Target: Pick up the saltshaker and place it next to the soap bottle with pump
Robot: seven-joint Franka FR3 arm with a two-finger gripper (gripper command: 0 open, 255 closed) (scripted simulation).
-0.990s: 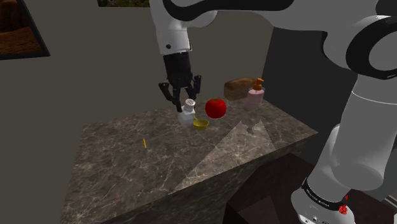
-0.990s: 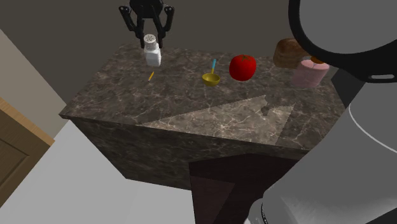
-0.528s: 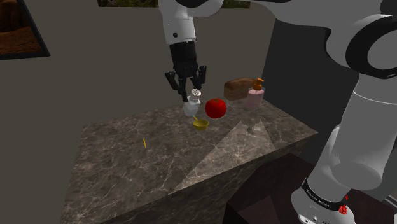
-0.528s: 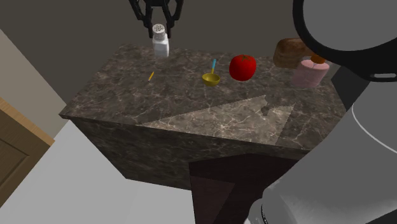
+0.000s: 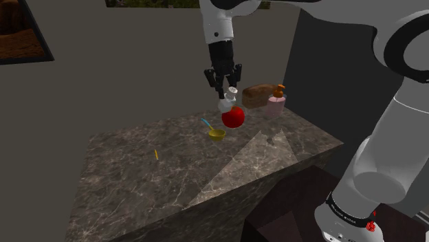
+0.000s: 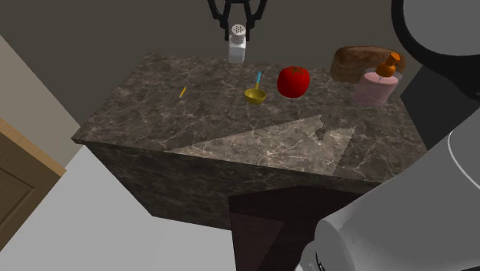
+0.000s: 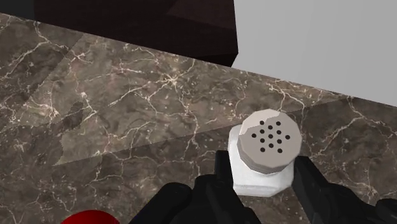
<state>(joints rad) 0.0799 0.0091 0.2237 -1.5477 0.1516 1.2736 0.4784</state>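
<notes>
Dark veined marble forms the counter [image 6: 146, 115], a block whose near side drops straight to a pale grey floor [image 6: 85, 223]. A wooden door [image 6: 19, 181] stands beyond its corner at the second exterior view's left. A lighter triangular patch lies across the stone toward the near edge.

Most things sit toward the far side. A small yellow bowl [image 6: 255, 95] with a blue spoon [image 6: 258, 78] stands just beside a red fruit [image 6: 293, 81]. Further to that view's right is the pink soap bottle [image 6: 375, 86] with its orange pump, close to the counter's right-hand edge, and a brown loaf [image 6: 354, 61] is just behind it. A strip of bare marble separates the fruit from the soap bottle. The counter's left half carries only a thin yellow stick [image 6: 182, 92].

The gripper [image 6: 238, 28] hangs over the far edge, and its two black fingers [image 7: 222, 170] are closed on the saltshaker [image 6: 238, 48], clasping its sides just below the cap. The saltshaker is off the surface and upright. In the shoulder view it sits directly above the fruit, with the soap bottle off to that view's right. It has a squat white body and a grey faceted cap pierced with a cluster of dark holes, which the wrist view looks down on, with marble below and the fruit's red edge showing near the fingers.
</notes>
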